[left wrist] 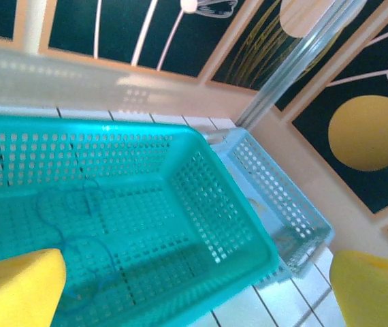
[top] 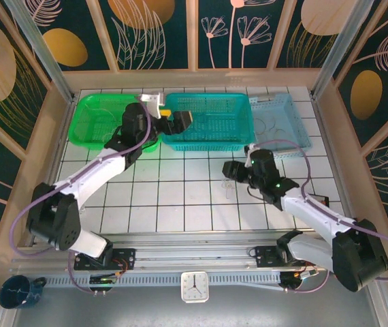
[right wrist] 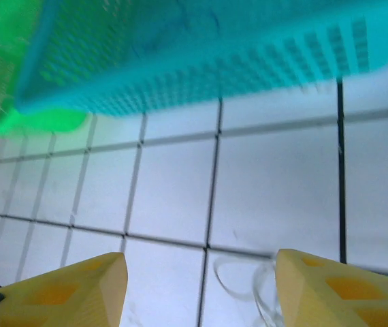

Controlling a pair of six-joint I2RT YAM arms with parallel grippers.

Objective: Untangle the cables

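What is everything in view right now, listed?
green basket: one, green, far left of table
teal basket: one, teal, far middle
light blue basket: one, light blue, far right
blue cable: one, blue, looped inside teal basket
pale cable: at least one, whitish, looped on table, right of centre
clock: one, white, near edge
mug: one, dark blue, near left corner
left gripper: one, yellow, open above teal basket
right gripper: one, yellow, open above pale cable
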